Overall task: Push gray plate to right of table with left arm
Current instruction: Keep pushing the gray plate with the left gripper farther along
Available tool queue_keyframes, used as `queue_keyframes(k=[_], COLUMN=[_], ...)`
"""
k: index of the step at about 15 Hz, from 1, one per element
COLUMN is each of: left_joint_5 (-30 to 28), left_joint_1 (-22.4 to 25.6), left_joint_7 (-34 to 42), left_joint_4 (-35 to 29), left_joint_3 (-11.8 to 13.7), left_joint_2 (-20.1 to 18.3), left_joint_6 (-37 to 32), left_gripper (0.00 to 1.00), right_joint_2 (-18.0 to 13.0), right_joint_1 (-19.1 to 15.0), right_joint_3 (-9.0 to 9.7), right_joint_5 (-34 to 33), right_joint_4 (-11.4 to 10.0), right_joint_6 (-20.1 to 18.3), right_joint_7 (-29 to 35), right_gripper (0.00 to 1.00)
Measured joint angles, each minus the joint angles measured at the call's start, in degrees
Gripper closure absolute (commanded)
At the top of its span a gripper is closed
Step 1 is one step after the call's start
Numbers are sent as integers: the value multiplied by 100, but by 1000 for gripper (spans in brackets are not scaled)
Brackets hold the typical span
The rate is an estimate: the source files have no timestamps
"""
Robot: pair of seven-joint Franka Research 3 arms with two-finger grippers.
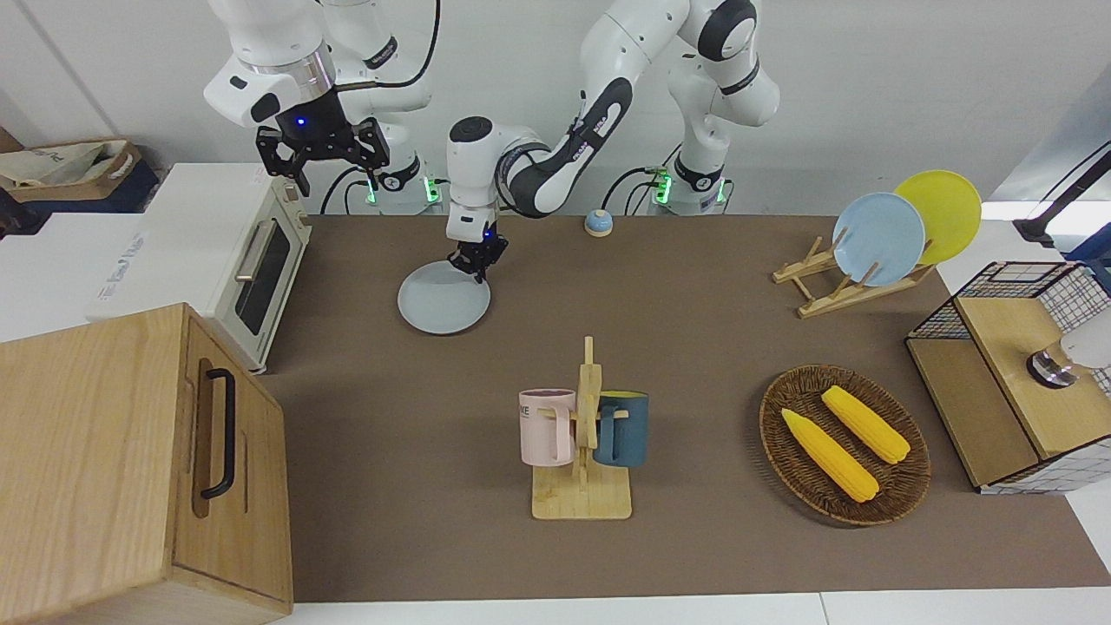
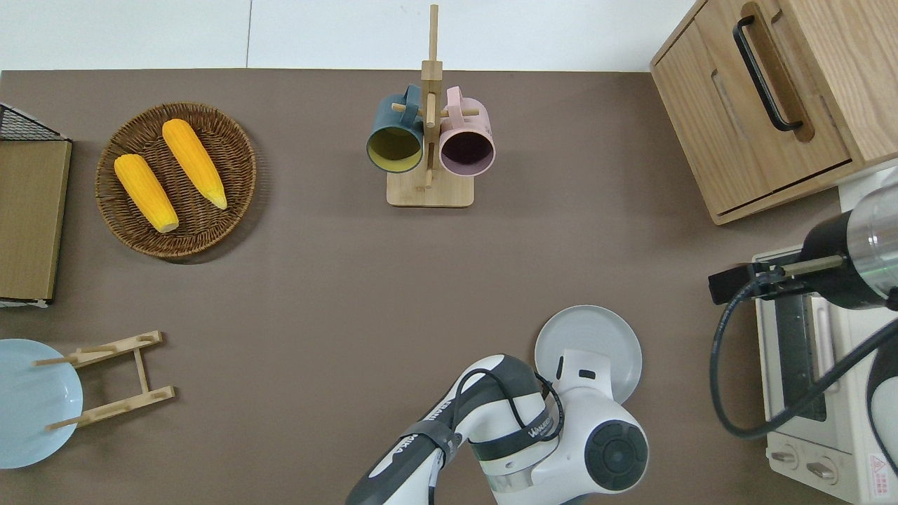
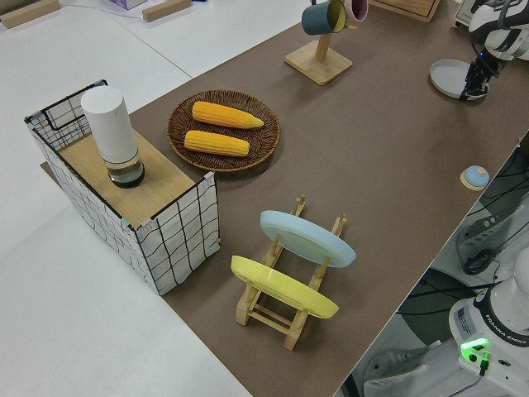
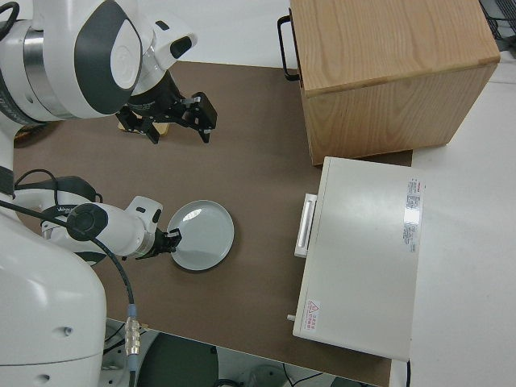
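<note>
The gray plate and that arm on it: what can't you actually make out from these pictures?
- Overhead view: the left arm's wrist covers the left gripper and the nearer part of the gray plate.
- Front view: the left gripper sits at the plate's rim; whether its fingers are shut is too small to tell.
- Left side view: the plate lies far off, partly hidden by the gripper.
- Overhead view: the toaster oven is cut off by the edge.

- overhead: left arm [image 2: 561, 435] covers the 6 o'clock part of the gray plate [image 2: 596, 333]; left end effector hidden under the wrist
- front: left end effector [image 1: 476, 263] fingers too small, open or closed unclear
- overhead: sky-blue plate [image 2: 28, 403] cut by the 9 o'clock edge; toaster oven [image 2: 821, 393] cut at 3 o'clock
- wooden cabinet [image 1: 130, 460] cropped at the front view's 7 o'clock corner
- right arm [image 1: 278, 69] parked, its top out of frame
</note>
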Motion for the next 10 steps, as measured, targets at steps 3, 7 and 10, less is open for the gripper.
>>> queue_keyframes(k=[3, 7, 10], left_joint_5=[3, 3, 4], left_joint_1=[-15, -15, -13], left_joint_7=[2, 6, 11], left_joint_4=[23, 103, 252], left_joint_3=[1, 25, 53], left_joint_2=[50, 132, 155], left_joint_6=[-20, -110, -353], left_gripper=[280, 7, 9], right_joint_2=[0, 0, 0], right_joint_1=[0, 0, 0], right_joint_3=[0, 0, 0], right_joint_5=[0, 0, 0], right_joint_4=[0, 0, 0], right_joint_6=[0, 0, 0], right_joint_7=[0, 0, 0], right_gripper=[17, 17, 17])
